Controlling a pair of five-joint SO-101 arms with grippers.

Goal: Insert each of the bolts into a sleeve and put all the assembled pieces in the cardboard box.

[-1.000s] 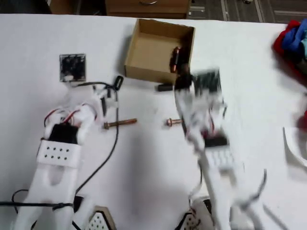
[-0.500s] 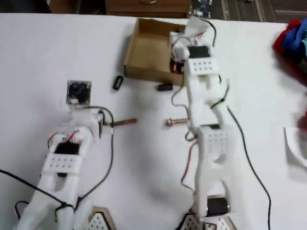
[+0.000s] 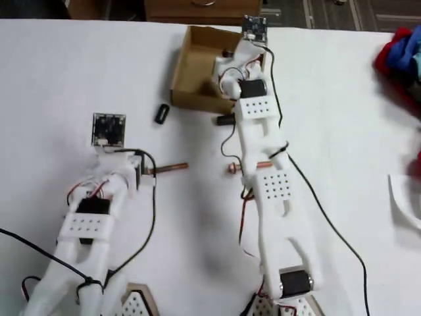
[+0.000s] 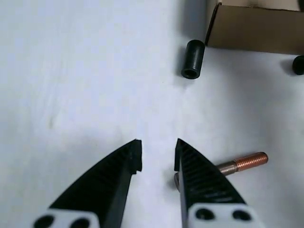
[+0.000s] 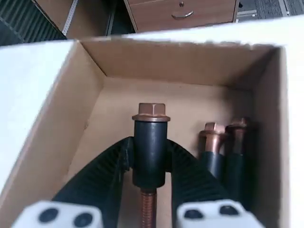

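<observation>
Over the cardboard box (image 3: 191,72) my right gripper (image 3: 226,67) is shut on a copper bolt in a black sleeve (image 5: 150,147), held head-up above the box floor (image 5: 114,114). Two assembled pieces (image 5: 223,152) lie against the box's side wall. On the table, my left gripper (image 4: 157,154) stands open with nothing between its fingers. A bare bolt (image 4: 242,162) lies just beside one finger (image 4: 199,175), seen from above as the bolt (image 3: 168,170) at the left gripper (image 3: 145,172). A loose sleeve (image 4: 193,59) lies ahead near the box corner (image 4: 256,33).
A second loose sleeve (image 3: 225,120) lies in front of the box. Another bare bolt (image 3: 235,168) pokes out from under the right arm. The first sleeve (image 3: 162,113) lies left of the box. Coloured cloth (image 3: 401,52) sits at the far right.
The right arm has stretched forward from mid-table to over the box, carrying the sleeved bolt. The left arm shifted down toward the bare bolt early on, then kept still.
</observation>
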